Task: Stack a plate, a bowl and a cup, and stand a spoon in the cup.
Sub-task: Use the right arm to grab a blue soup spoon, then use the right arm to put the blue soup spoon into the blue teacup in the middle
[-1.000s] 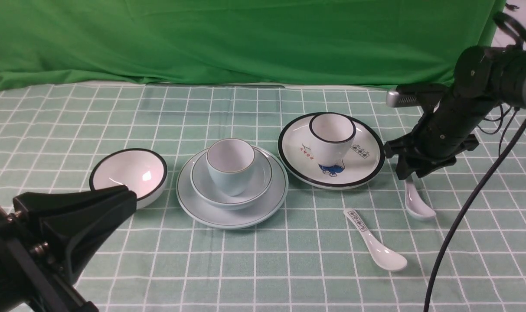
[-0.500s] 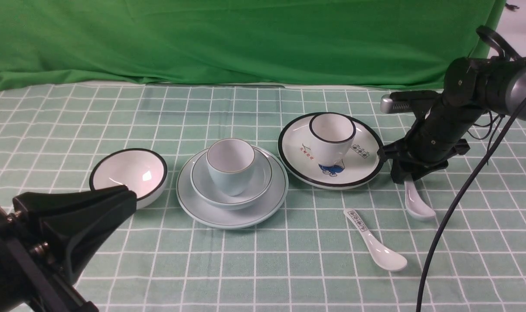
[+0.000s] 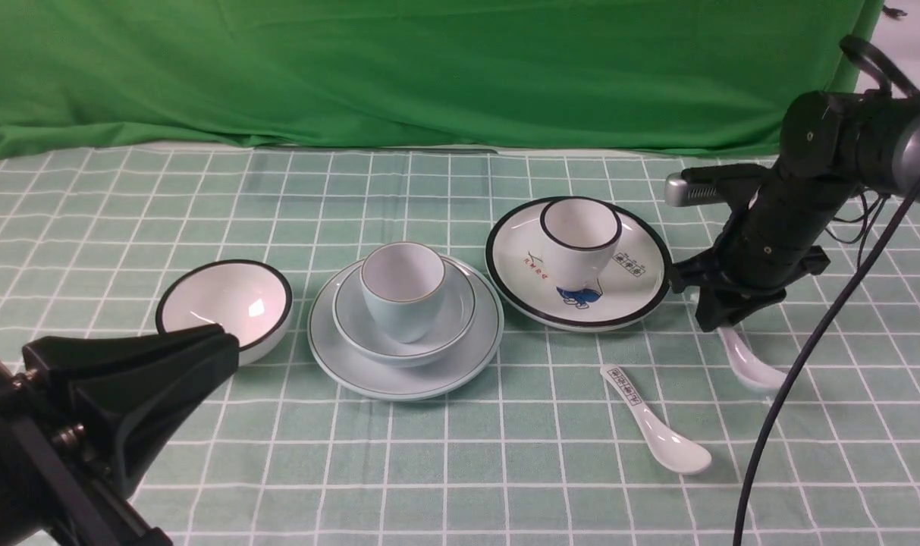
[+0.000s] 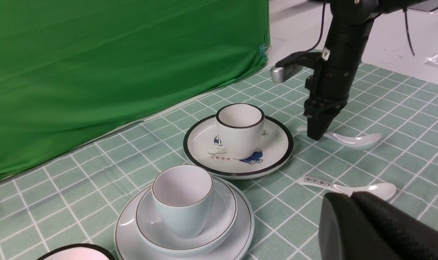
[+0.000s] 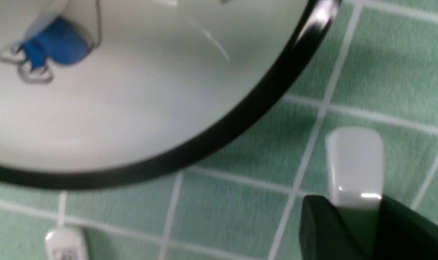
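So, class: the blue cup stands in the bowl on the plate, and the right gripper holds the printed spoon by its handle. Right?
Wrong spoon. The right gripper holds the plain spoon by its handle, as the front view shows; the printed spoon lies free. The blue cup does stand in the bowl on the plate.

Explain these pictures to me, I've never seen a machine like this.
It is a robot with two arms, each ending in a claw. The wide picture looks out from between the arms; the other two come from cameras on the wrists. On the checked cloth, a pale blue cup sits in a bowl on a plate. Beside them are a black-rimmed plate carrying a white cup, a black-rimmed bowl and a printed spoon. The right claw pinches a plain white spoon by its handle; the left claw is shut and empty.
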Tool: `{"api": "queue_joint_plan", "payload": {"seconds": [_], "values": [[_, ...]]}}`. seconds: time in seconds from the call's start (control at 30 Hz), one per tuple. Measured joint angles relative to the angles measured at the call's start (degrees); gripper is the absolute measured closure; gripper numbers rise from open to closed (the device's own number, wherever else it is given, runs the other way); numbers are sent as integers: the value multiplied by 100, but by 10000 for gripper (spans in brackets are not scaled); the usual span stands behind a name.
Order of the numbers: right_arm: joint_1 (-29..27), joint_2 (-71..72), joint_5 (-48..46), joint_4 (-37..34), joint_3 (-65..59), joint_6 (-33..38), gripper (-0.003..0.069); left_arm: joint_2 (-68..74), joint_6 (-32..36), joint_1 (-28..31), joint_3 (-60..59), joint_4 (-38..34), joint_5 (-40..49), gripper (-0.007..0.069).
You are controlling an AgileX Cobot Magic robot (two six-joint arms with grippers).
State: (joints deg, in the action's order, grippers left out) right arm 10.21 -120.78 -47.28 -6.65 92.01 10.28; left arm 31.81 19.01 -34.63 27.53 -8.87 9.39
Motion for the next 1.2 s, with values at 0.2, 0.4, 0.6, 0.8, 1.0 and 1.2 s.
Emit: {"api": "queue_joint_plan", "payload": {"seconds": [0.2, 0.4, 0.6, 0.8, 1.0, 1.2], "values": [[115, 1992, 571, -174, -1677, 252, 491, 0, 5, 0, 0, 0, 0, 615], [655, 3666, 2651, -1020, -3632, 657, 491, 0, 5, 0, 0, 0, 0, 615], [1830, 4328, 5519, -1364, -4639, 669, 491, 0, 5, 0, 0, 0, 41, 615], [2878, 3908, 7916, -1291, -4813, 389, 491, 0, 5, 0, 0, 0, 323, 615], [3238, 3324, 9100, -305, -4824, -532, 491, 0, -1, 0, 0, 34, 380, 615], [3238, 2645, 9785, 979, -4490, -1635, 491, 0, -155, 0, 0, 89, 380, 615]]}}
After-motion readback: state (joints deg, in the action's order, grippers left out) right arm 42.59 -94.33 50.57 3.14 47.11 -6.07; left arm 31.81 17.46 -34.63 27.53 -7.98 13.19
